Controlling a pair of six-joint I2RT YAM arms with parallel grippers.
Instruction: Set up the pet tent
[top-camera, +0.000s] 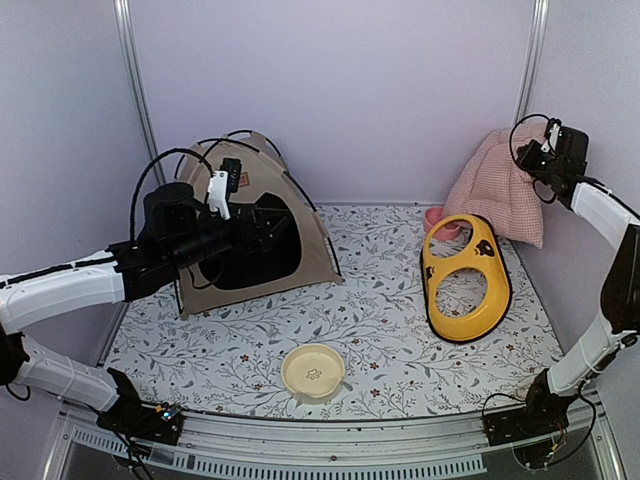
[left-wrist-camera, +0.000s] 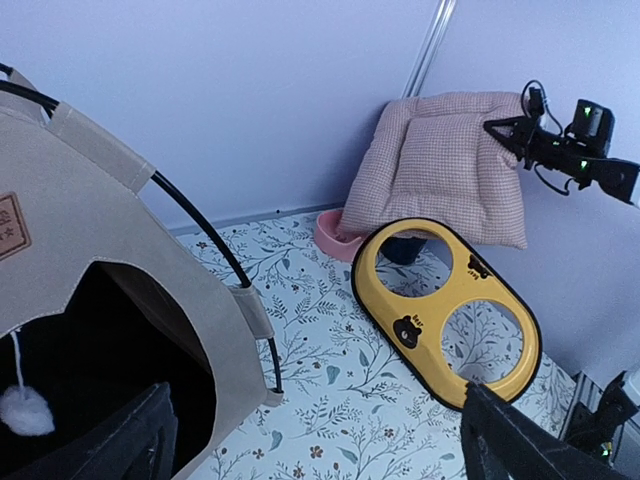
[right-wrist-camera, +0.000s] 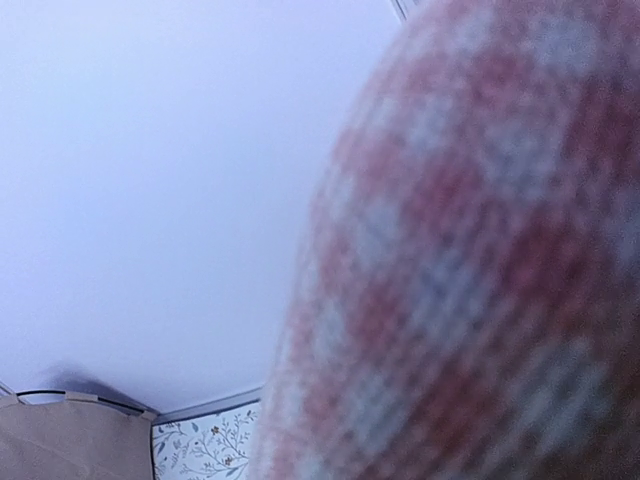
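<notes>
1. Pet tent (top-camera: 312, 243): tan dome, standing upright at the back left of the worktop (top-camera: 380, 310). A white pompom (left-wrist-camera: 24, 410) hangs in its doorway.
2. Left end effector (top-camera: 272, 226): jaws spread wide, holding nothing, just in front of the doorway.
3. Right end effector (top-camera: 538, 152): I log it as closed, at the top corner of the checked cushion (top-camera: 500, 190) propped in the back right corner. It pinches fabric.
4. Yellow feeder tray (top-camera: 470, 328) and cream bowl (top-camera: 313, 372): well apart from the tent.

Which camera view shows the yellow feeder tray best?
The top external view: the yellow feeder tray is seen whole, both holes clear. The left wrist view shows it closer, but a finger of the left gripper covers its near end. The right wrist view shows none of it; the blurred checked cushion fills the right half of that picture.
</notes>
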